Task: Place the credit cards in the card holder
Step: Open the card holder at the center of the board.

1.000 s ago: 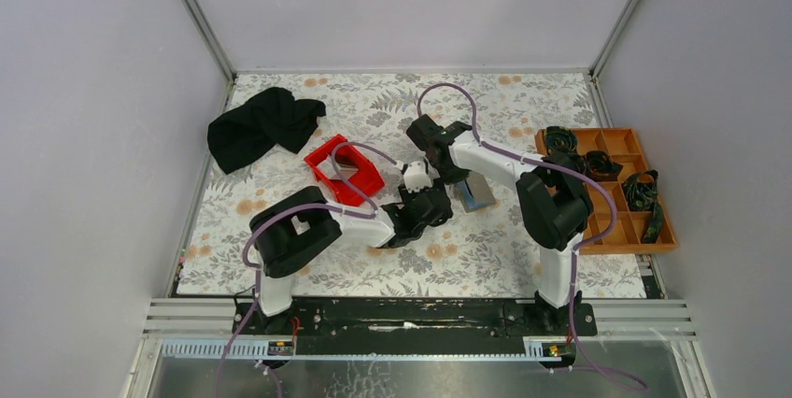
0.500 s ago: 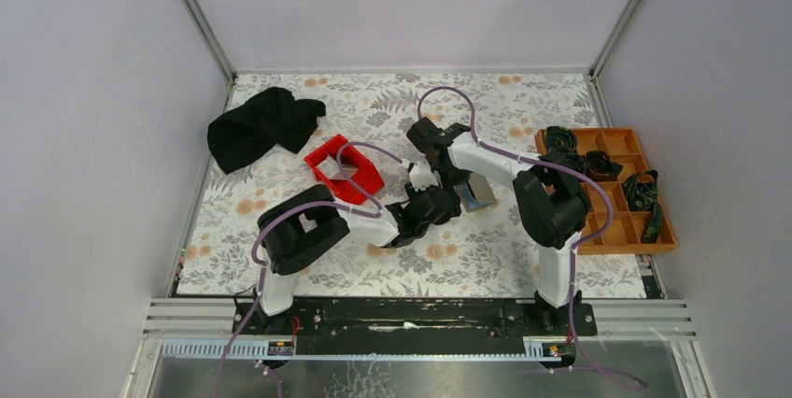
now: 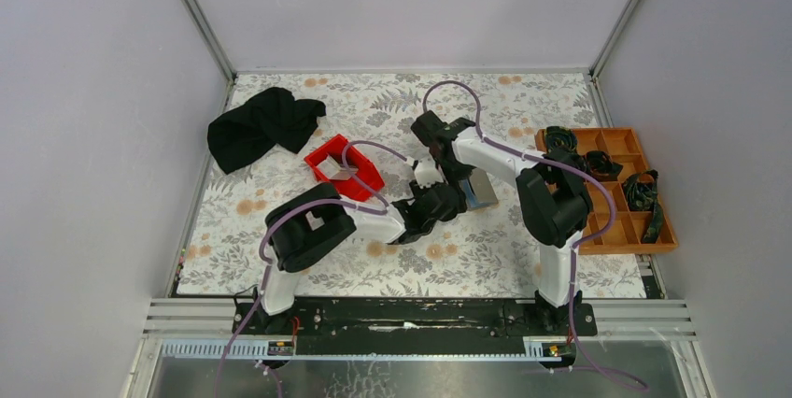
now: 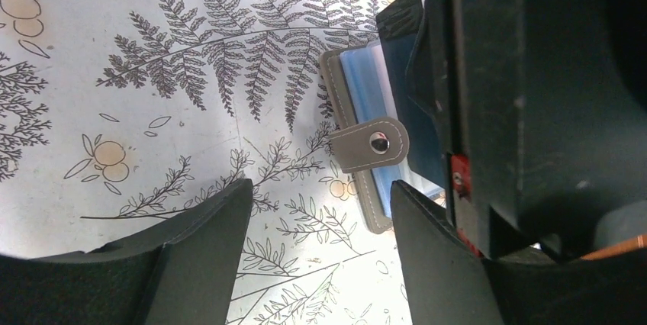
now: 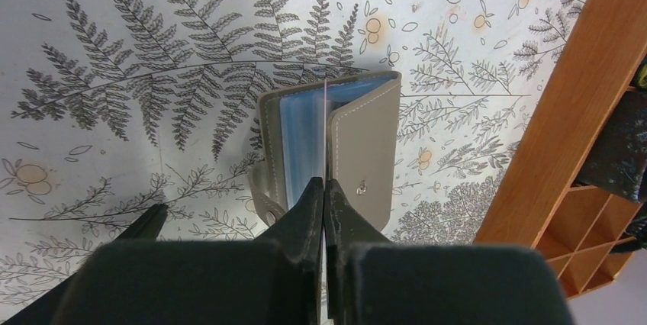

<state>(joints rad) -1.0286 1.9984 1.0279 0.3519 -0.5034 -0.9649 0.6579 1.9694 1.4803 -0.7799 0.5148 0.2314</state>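
Card holder open, right pincer seemingly pinching 1 card, left pincer wide.

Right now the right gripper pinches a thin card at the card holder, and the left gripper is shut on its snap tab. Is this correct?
Only the left gripper is wrong: it is open, its fingers apart, clear of the snap tab, as the left wrist view shows.

You can read no words, numbers or signs anywhere here. The card holder is plain grey, and the table shows only drawn ferns and flowers.
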